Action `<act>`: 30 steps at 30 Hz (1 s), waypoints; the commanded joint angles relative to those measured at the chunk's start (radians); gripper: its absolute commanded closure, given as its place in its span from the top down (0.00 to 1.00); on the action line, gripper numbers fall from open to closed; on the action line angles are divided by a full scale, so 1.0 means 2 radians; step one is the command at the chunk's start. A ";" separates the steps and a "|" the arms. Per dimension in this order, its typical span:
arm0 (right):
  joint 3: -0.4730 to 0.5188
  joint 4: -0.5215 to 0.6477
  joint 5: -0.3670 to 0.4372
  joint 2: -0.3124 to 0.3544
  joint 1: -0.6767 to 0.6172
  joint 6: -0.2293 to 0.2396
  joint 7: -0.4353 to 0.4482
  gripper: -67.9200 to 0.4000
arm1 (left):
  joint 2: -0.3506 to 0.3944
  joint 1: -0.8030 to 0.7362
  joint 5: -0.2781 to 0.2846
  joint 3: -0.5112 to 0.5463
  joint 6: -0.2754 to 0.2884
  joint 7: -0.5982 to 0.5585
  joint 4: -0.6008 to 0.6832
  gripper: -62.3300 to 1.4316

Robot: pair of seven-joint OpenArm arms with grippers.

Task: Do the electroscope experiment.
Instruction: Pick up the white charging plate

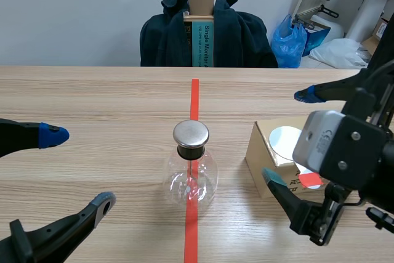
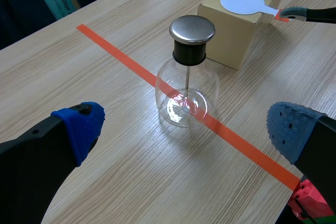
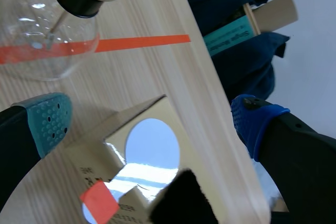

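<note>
The electroscope (image 1: 191,167) is a clear glass flask with a metal cap (image 1: 191,133) and a thin rod inside. It stands on the red tape line at mid-table. My left gripper (image 1: 77,169) hangs open to its left, and in the left wrist view the electroscope (image 2: 187,87) is just ahead of the left gripper (image 2: 186,129). A beige box (image 1: 261,152) sits to the flask's right. A white round paddle (image 1: 285,138) with a red handle tip lies on top of it. My right gripper (image 1: 289,137) is open over the box, its fingers straddling the paddle (image 3: 152,145).
A black fuzzy cloth (image 3: 184,198) lies on the box (image 3: 189,148) by the paddle's handle. Beyond the table's far edge stands a chair with a dark jacket (image 1: 240,35) and a cardboard carton (image 1: 201,29). A blue bag (image 1: 294,41) is at the back right.
</note>
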State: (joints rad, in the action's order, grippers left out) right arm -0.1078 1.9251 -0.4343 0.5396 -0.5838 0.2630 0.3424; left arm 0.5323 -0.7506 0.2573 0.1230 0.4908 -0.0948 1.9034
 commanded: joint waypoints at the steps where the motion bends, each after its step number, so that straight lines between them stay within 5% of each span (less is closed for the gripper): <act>1: 0.016 0.010 -0.024 0.005 0.000 -0.010 0.018 0.92 | 0.000 0.000 0.004 -0.001 0.000 -0.009 0.011 1.00; 3: 0.023 0.008 -0.064 0.006 0.000 -0.015 0.044 0.92 | 0.000 0.000 0.004 -0.001 0.000 -0.009 0.011 1.00; 8: 0.034 -0.002 -0.154 0.011 -0.020 -0.077 0.108 0.92 | 0.000 0.000 0.004 -0.001 0.000 -0.009 0.011 1.00; 12: 0.038 -0.013 -0.219 0.011 -0.049 -0.104 0.135 0.92 | 0.000 0.000 0.004 -0.001 0.000 -0.009 0.011 1.00; 23: 0.038 -0.029 -0.277 0.011 -0.144 -0.185 0.107 0.92 | 0.000 0.000 0.004 -0.001 0.000 -0.009 0.011 1.00; 30: 0.037 -0.106 -0.296 0.007 -0.136 -0.221 0.079 0.92 | 0.000 0.000 0.004 -0.001 0.000 -0.008 0.011 1.00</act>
State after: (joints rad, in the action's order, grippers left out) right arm -0.0387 1.7149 -1.0294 0.5457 -0.8833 -0.1654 0.5003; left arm 0.5323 -0.7506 0.2573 0.1230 0.4908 -0.0948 1.9034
